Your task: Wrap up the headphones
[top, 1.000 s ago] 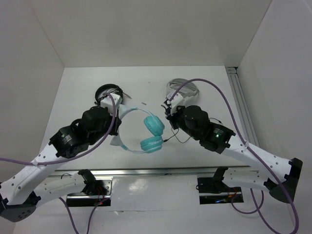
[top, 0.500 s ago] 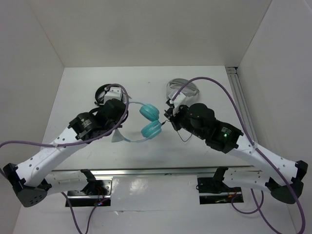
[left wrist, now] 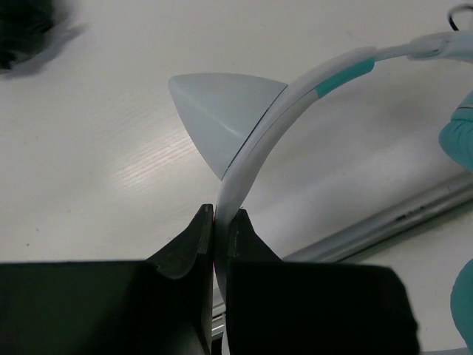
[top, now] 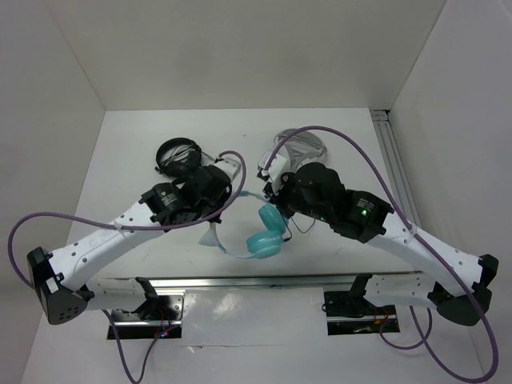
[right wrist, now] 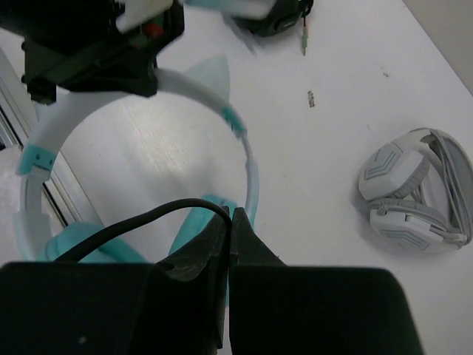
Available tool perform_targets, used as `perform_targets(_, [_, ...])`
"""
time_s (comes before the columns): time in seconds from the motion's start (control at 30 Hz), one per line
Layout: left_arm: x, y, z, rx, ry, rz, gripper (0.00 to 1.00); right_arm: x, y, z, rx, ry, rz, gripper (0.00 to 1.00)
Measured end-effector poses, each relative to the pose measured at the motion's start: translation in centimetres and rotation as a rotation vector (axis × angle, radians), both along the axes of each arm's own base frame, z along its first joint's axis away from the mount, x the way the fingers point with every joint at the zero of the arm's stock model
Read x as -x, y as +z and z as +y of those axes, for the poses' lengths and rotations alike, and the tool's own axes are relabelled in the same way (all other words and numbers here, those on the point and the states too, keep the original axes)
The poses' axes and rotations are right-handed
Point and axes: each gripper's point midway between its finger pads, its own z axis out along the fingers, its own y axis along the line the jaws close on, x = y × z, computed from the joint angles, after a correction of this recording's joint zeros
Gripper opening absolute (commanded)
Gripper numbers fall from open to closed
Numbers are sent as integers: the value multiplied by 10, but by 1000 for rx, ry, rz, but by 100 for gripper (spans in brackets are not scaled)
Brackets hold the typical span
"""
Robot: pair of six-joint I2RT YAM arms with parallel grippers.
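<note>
My left end effector [left wrist: 215,222] clamped on pale headband [left wrist: 255,144] of teal headphones [top: 264,242]; my right end effector [right wrist: 230,222] pinched shut on its thin black cable [right wrist: 148,216].

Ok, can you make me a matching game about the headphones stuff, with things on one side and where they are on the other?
Things:
1 headband
2 cable
3 black headphones
4 grey headphones

Places:
A lying back left
B pinched in right gripper
C lying back right
D pinched in left gripper

Pairs: 1-D, 2-B, 3-A, 4-C
</note>
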Motion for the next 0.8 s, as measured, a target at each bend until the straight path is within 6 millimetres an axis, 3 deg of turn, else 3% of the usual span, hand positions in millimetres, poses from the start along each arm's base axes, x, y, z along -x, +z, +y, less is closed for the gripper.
perform_targets(0.17, [20,-12,-29,-4,-174,39,0,5,-5,3,42,29,18,0])
perform_targets(0.5, [41,-29,-43,-54,-286,70,0,12,-8,2,103,61,33,0])
perform_targets(0.63, [54,-27,-56,-13,-366,77,0,8,-7,1,101,42,19,0])
perform_targets(0.8, [67,-8,-46,39,-431,23,0,2,-17,2,56,7,-16,0])
